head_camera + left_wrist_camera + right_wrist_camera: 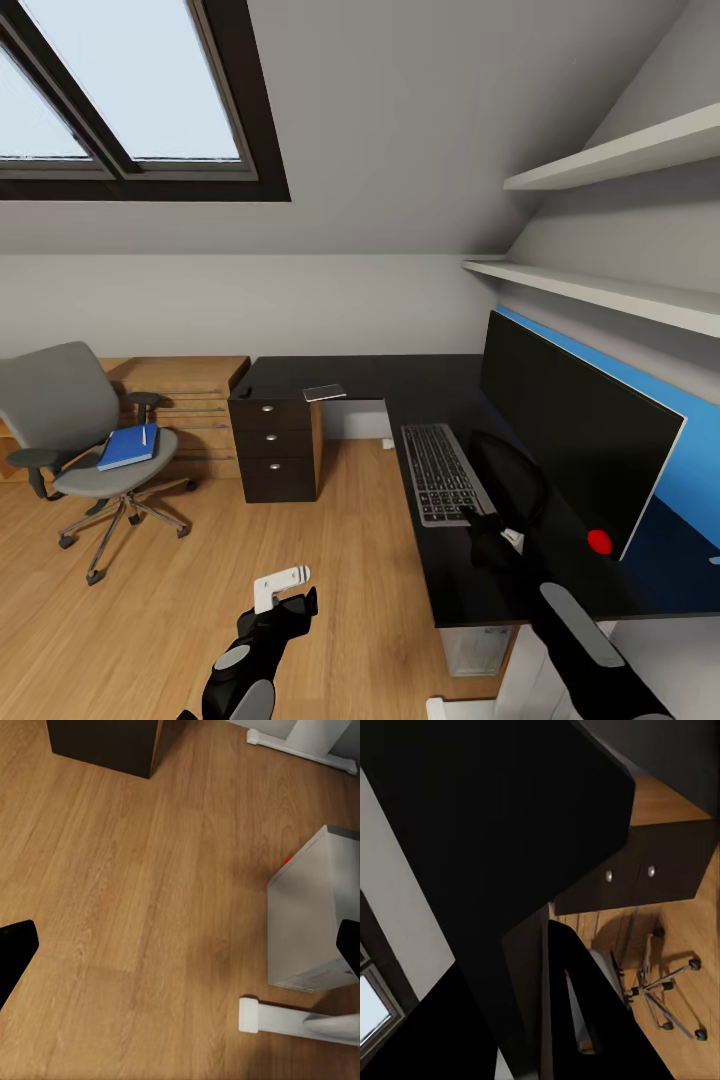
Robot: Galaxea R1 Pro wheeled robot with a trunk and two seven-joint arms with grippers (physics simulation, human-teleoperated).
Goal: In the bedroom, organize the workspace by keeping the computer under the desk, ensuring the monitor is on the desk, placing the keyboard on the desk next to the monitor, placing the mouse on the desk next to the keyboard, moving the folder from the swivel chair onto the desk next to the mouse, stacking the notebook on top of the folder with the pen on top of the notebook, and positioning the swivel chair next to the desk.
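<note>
The keyboard (445, 470) lies on the black desk (400, 380) in front of the wide monitor (570, 430). My right gripper (490, 525) hovers at the keyboard's near end, dark against the desk, so its jaws cannot be read. I cannot pick out the mouse. The notebook (324, 392) rests on the desk above the drawer unit (275, 450). On the swivel chair (90, 440) at the left lie the blue folder (127, 447) and the pen (143, 435). My left gripper (290, 600) (181, 949) is open over the floor beside the computer (315, 915).
A wooden dresser (190, 400) stands behind the chair against the wall. Two shelves (600, 290) run above the monitor. A white desk foot (259, 1016) rests on the floor next to the computer. The drawer unit's knobs (607, 876) and the chair base (660, 982) appear in the right wrist view.
</note>
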